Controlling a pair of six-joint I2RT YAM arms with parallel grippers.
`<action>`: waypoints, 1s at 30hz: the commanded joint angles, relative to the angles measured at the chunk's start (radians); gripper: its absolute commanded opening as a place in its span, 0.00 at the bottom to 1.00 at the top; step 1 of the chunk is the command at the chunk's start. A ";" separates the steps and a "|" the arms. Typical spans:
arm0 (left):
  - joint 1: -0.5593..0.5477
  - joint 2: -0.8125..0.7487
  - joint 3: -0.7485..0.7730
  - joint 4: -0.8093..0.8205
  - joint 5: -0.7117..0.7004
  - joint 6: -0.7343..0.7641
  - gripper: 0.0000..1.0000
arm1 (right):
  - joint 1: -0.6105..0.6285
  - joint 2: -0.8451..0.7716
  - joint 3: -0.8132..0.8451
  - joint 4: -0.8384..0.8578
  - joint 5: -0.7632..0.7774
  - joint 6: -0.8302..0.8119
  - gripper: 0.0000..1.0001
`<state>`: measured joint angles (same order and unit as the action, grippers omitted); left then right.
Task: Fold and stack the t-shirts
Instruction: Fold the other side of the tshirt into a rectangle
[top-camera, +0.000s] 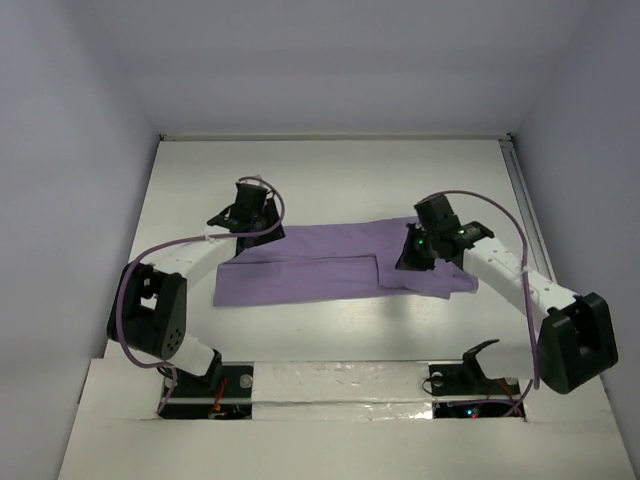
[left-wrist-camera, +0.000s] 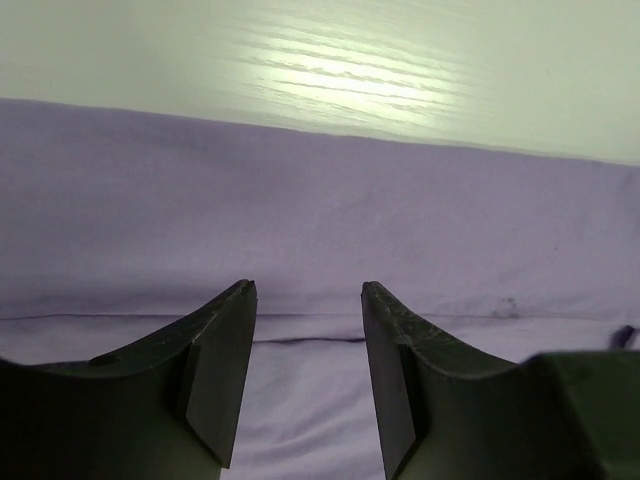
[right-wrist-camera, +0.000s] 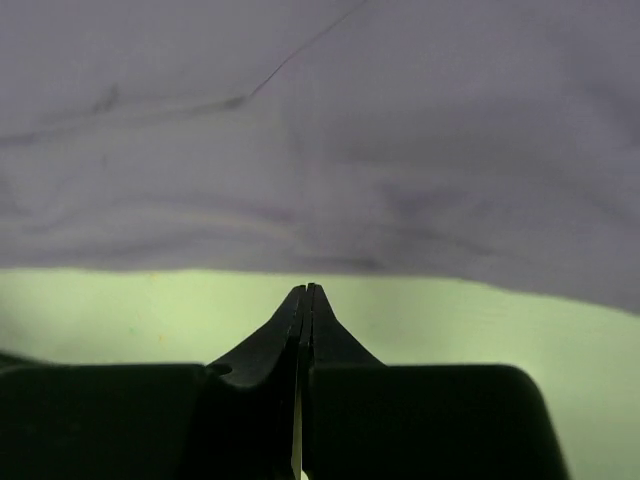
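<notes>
The lavender-purple t-shirt (top-camera: 330, 268) lies flat across the middle of the table, folded into a long strip with a flap edge near its centre. My left gripper (top-camera: 248, 232) is open over the shirt's far left end. In the left wrist view the open gripper (left-wrist-camera: 308, 292) has cloth (left-wrist-camera: 320, 210) below it, a seam line runs between the fingers, and nothing is held. My right gripper (top-camera: 412, 256) hovers over the shirt's right part. In the right wrist view it (right-wrist-camera: 306, 292) is shut and empty, tips over bare table just short of the cloth edge (right-wrist-camera: 330, 180).
White walls enclose the table (top-camera: 330, 170) at the left, back and right. A metal rail (top-camera: 520, 190) runs along the right side. The arm bases and cables sit at the near edge (top-camera: 340, 385).
</notes>
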<state>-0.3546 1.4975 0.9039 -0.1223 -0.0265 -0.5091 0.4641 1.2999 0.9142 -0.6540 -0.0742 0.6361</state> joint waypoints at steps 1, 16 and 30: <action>-0.067 0.000 0.069 -0.010 -0.007 0.021 0.43 | -0.157 -0.008 -0.004 0.051 0.056 -0.041 0.00; -0.380 0.070 0.027 0.033 0.020 -0.022 0.39 | -0.555 0.328 0.098 0.386 0.014 -0.099 0.40; -0.419 0.136 -0.008 0.052 0.014 -0.029 0.39 | -0.599 0.429 0.135 0.425 0.037 -0.127 0.29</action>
<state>-0.7742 1.6318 0.8978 -0.0933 -0.0051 -0.5365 -0.1310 1.7279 1.0264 -0.2756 -0.0422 0.5304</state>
